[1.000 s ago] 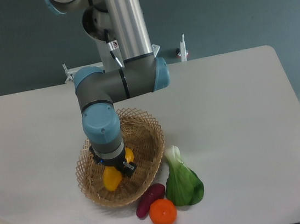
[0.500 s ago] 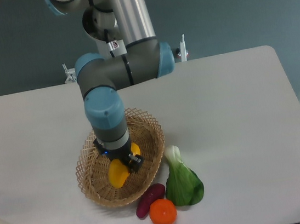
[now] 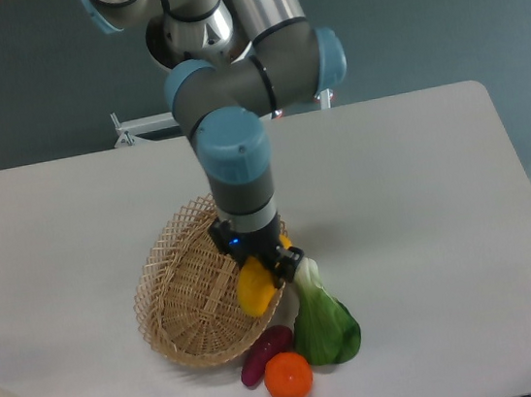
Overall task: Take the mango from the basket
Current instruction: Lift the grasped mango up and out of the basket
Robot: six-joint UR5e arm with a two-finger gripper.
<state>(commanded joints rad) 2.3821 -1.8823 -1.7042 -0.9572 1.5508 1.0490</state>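
Mango [image 3: 255, 288] is out of the bowl of the basket [image 3: 186, 297] now, so we're basically there on the pick. A second ago it was sitting low in the middle of the wicker with the arm pressed down on it; half a second ago it was just starting to come up; now we've got it lifted and carried toward the right rim, hanging over the basket's right edge just next to the leafy green vegetable [image 3: 323, 323].

Gripper [image 3: 260, 266] is clamped across the middle of the fruit, with the yellow body sticking out on both sides of the fingers at a slant. Looks like a solid enough grab, though we'd guess a glossy skin like that could slip.

Arm pose: the wrist points straight down, forearm column upright above it, and the elbow joint has swung right compared with before. Purple vegetable [image 3: 265, 354] and orange [image 3: 288, 376] are sitting untouched on the table [image 3: 425, 217] near the basket's front edge.
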